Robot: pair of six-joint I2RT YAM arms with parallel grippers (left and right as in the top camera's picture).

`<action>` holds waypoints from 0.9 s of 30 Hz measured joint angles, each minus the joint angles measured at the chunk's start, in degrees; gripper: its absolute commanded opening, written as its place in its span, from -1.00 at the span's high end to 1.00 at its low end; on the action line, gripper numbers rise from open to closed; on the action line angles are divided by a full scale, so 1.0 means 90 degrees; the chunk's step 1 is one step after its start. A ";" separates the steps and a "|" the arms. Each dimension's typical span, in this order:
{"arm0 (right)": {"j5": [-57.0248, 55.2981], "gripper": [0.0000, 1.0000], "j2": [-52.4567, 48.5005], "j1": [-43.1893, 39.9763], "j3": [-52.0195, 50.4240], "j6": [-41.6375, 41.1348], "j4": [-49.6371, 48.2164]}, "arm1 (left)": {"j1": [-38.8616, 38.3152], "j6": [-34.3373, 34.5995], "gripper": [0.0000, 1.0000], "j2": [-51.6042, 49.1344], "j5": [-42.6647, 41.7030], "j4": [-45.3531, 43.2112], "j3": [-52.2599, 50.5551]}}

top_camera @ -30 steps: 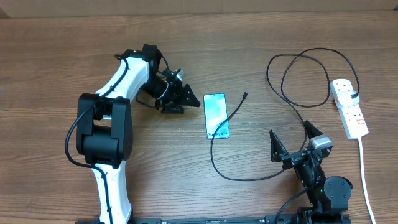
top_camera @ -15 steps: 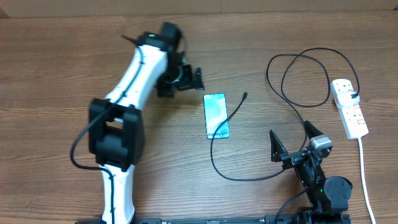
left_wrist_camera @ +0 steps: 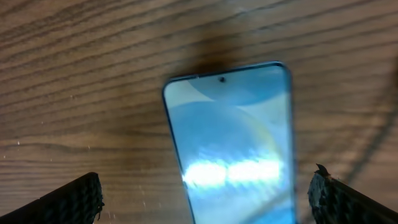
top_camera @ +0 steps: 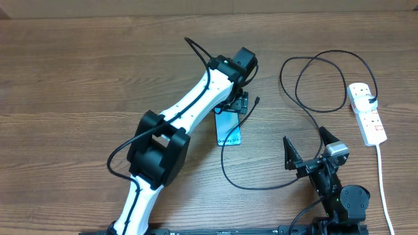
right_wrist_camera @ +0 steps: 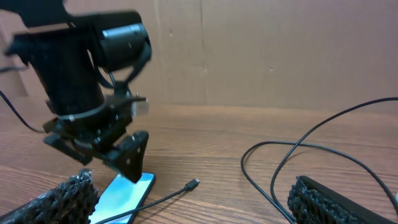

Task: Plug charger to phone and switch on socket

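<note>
The phone (top_camera: 228, 132) lies flat mid-table with its screen lit. It fills the left wrist view (left_wrist_camera: 235, 143) and shows in the right wrist view (right_wrist_camera: 122, 196). My left gripper (top_camera: 234, 104) hovers over the phone's far end, open, with its fingers (left_wrist_camera: 208, 202) on either side of the phone. The charger cable's plug tip (top_camera: 257, 100) lies free just right of the phone, also in the right wrist view (right_wrist_camera: 194, 183). The cable loops across the phone's near corner and off to the right. The socket (top_camera: 367, 115) lies at the far right. My right gripper (top_camera: 307, 154) is open and empty near the front edge.
The black cable makes wide loops (top_camera: 320, 78) between the phone and the socket. A white cord (top_camera: 382, 176) trails from the socket toward the front edge. A cardboard wall (right_wrist_camera: 261, 50) stands behind the table.
My left arm has swung right, from left of the phone to over the phone's far end. The right arm, phone, cable and socket have not moved.
</note>
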State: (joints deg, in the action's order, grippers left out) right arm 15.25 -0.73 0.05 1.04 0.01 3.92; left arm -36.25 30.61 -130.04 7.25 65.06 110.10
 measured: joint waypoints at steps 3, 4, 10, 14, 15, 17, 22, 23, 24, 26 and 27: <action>-0.0002 -1.00 0.0000 -0.0002 0.0000 0.0000 0.0000 | 0.0019 0.0070 -1.00 -0.0250 0.0134 -0.0032 0.0000; -0.0002 -1.00 0.0000 0.0000 0.0000 0.0002 -0.0005 | 0.0029 0.0087 -1.00 -0.0367 0.0177 -0.0041 0.0000; -0.0002 -1.00 0.0000 -0.0002 0.0000 0.0000 -0.0005 | 0.0041 0.0075 -1.00 -0.0418 -0.0092 -0.0034 0.0015; -0.0005 -1.00 0.0000 -0.0002 0.0000 0.0002 -0.0005 | 0.0036 0.0027 -1.00 -0.0457 -0.0629 0.0002 0.0015; -0.0005 -1.00 0.0000 0.0000 0.0000 0.0002 -0.0002 | 0.0036 0.0010 -1.00 -0.0464 -0.0775 0.0017 0.0015; -0.0005 -1.00 0.0000 0.0000 0.0000 0.0002 -0.0002 | 0.0036 -0.0036 -1.00 -0.0481 -0.1015 0.0032 0.0015; -0.0005 -1.00 0.0000 0.0000 0.0000 0.0000 -0.0005 | 0.0027 -0.0080 -1.00 -0.0508 -0.1355 0.0032 0.0015; -0.0002 -1.00 0.0000 -0.0002 0.0000 0.0005 -0.0002 | 0.0024 -0.0078 -0.99 -0.0512 -0.1358 0.0032 0.0015; 0.0000 -1.00 0.0000 0.0000 0.0000 0.0002 -0.0002 | 0.0024 -0.0075 -1.00 -0.0517 -0.1358 0.0032 0.0015; -0.0002 -1.00 0.0000 0.0000 0.0000 0.0002 -0.0005 | 0.0005 -0.0061 -1.00 -0.0520 -0.1355 0.0032 0.0015; -0.0002 -1.00 0.0000 -0.0002 0.0000 0.0000 -0.0002 | -0.0007 -0.0058 -1.00 -0.0520 -0.1355 0.0032 0.0015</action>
State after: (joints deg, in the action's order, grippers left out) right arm 15.22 -0.73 0.03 1.04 0.01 3.90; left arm -36.32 30.09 -134.72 -4.95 65.34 110.24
